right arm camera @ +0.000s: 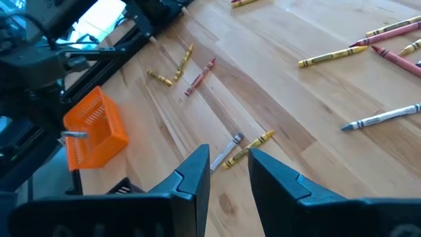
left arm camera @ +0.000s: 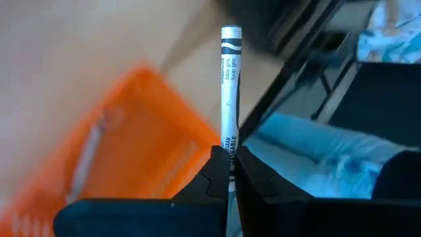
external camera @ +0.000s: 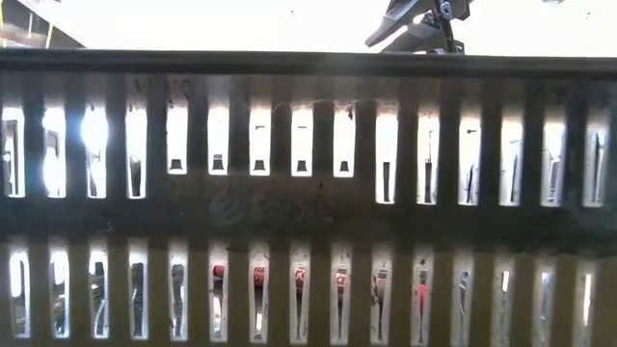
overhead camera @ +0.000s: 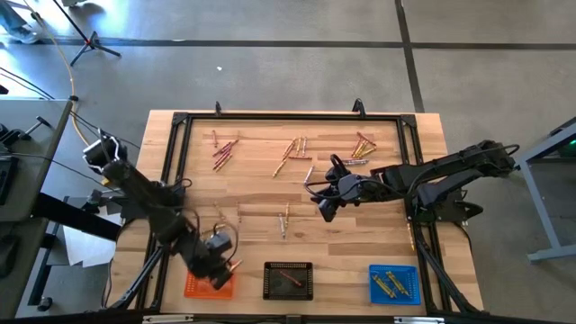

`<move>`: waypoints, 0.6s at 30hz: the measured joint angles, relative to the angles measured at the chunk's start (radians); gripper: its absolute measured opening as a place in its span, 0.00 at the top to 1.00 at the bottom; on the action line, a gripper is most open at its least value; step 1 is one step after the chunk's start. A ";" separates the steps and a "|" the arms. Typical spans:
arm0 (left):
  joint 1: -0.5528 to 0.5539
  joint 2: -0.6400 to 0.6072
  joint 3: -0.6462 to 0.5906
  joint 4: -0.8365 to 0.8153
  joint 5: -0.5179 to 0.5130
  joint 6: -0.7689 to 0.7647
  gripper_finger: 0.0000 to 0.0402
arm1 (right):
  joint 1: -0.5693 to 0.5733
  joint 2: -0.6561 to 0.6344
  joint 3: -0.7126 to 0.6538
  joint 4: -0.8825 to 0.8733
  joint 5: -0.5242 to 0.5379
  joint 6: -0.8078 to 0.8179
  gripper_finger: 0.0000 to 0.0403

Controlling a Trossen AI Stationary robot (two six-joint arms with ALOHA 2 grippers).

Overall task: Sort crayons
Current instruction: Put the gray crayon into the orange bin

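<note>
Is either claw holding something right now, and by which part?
The left claw pinches a grey crayon near its lower end, above the orange tray. The right claw is open and empty.

A grey concrete floor [overhead camera: 288,54] with dark seams surrounds the wooden table [overhead camera: 261,193], a tripod base [overhead camera: 90,40] and yellow cable [overhead camera: 63,54] lie on it past the far left corner, and bright light floods the low view.

A light wooden plank table [overhead camera: 360,234] is being bordered by a black metal frame [overhead camera: 288,116]. Along its near edge, an orange slotted square tray [overhead camera: 195,286], a black slotted square tray [overhead camera: 288,280] and a blue slotted square tray [overhead camera: 394,284] are being kept in a row.
</note>
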 joint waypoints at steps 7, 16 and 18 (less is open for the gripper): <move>-0.113 0.120 0.000 -0.092 0.113 -0.233 1.00 | -0.002 0.000 0.000 -0.001 0.003 -0.036 0.78; -0.119 0.153 0.001 0.024 0.110 -0.260 0.92 | -0.007 0.000 0.000 -0.001 0.003 -0.045 0.78; -0.119 0.153 0.001 0.026 0.110 -0.259 0.89 | -0.007 0.000 0.000 -0.001 0.003 -0.045 0.78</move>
